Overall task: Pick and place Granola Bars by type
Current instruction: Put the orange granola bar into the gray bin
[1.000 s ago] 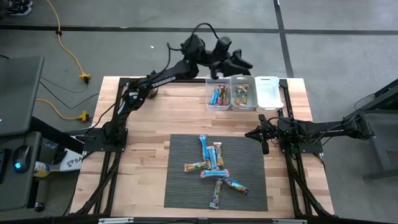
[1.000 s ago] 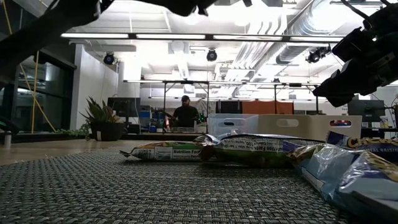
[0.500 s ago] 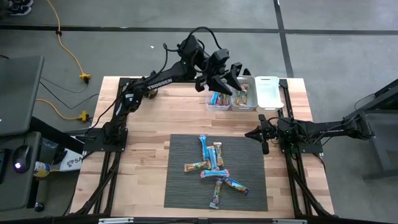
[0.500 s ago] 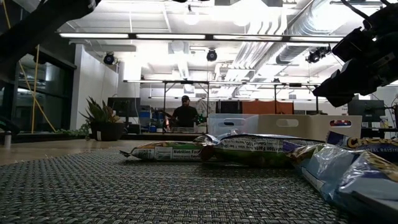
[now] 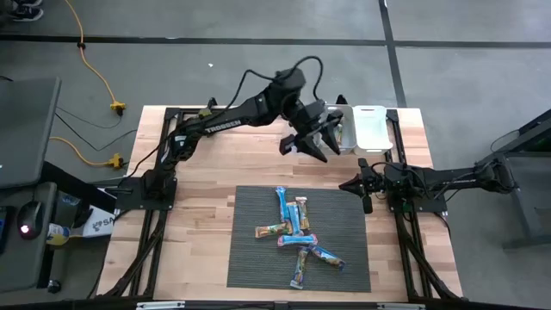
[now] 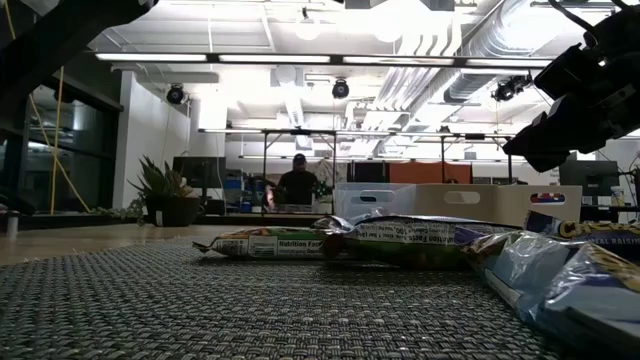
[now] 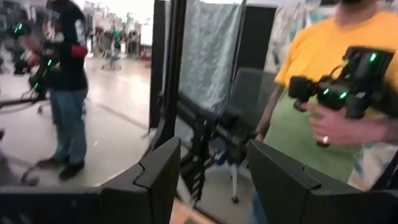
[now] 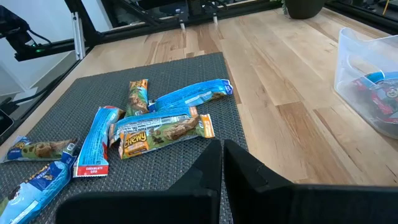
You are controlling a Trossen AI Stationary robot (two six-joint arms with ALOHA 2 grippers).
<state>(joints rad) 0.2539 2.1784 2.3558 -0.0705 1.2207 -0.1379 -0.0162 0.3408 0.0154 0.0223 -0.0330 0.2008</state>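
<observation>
Several granola bars (image 5: pixel 297 231), in blue, green and tan wrappers, lie scattered flat on the dark woven mat (image 5: pixel 254 258); they also show in the right wrist view (image 8: pixel 155 127) and the low view (image 6: pixel 385 238). More bars lie in the clear bin (image 5: pixel 342 131) at the far edge. My left gripper (image 5: pixel 306 148) hangs open in the air over the near side of the bins, well above the table, with nothing between its fingers (image 7: pixel 211 171). My right gripper (image 5: pixel 353 183) waits shut by the mat's right side (image 8: pixel 221 163).
An empty white bin (image 5: pixel 372 127) stands to the right of the clear ones; my left gripper hides most of the leftmost bin. Bare wood lies left of the mat. A person in a yellow shirt (image 7: pixel 323 93) stands on the near side of the table, holding a controller.
My left gripper has come from beyond the table's far edge across the bins toward the near edge, sinking a little and rolling as it went. Its fingers have stayed open. The bars on the mat have not moved.
</observation>
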